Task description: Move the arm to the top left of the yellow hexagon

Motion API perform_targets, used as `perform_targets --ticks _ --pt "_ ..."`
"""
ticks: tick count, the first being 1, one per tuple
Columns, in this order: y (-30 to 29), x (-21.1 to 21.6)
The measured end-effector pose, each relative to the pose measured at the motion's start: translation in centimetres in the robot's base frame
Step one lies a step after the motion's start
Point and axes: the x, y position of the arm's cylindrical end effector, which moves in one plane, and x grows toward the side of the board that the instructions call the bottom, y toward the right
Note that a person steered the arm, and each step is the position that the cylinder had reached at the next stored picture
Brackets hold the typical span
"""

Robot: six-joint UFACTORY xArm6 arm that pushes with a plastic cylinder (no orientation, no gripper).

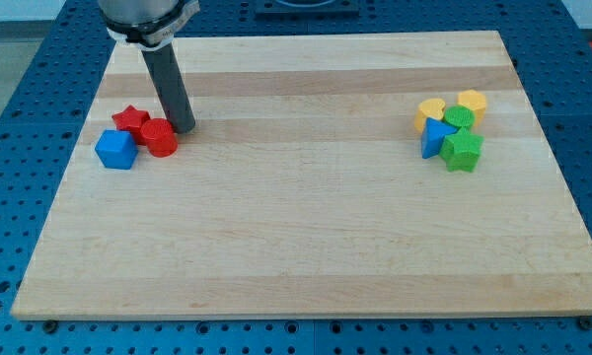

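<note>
My tip [185, 128] was seen beside the red cylinder [161, 138] near the board's left edge, no jaws fitted; the yellow hexagon [472, 104] sat near the right edge, so a long clear traverse was judged best.

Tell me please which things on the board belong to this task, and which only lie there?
Belong to the task:
yellow hexagon, in the cluster at the view's right
my tip, beside the red cylinder, far from the hexagon

Only lying there:
red star
blue cube
yellow heart
green cylinder
blue triangle
green star
</note>
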Motion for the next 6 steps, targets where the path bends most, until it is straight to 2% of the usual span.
perform_targets --ticks 1,3,4,6 --pt "0.1 0.0" --pt "1.3 -2.7" --pt "5.6 -3.9" --pt "17.8 -5.3"
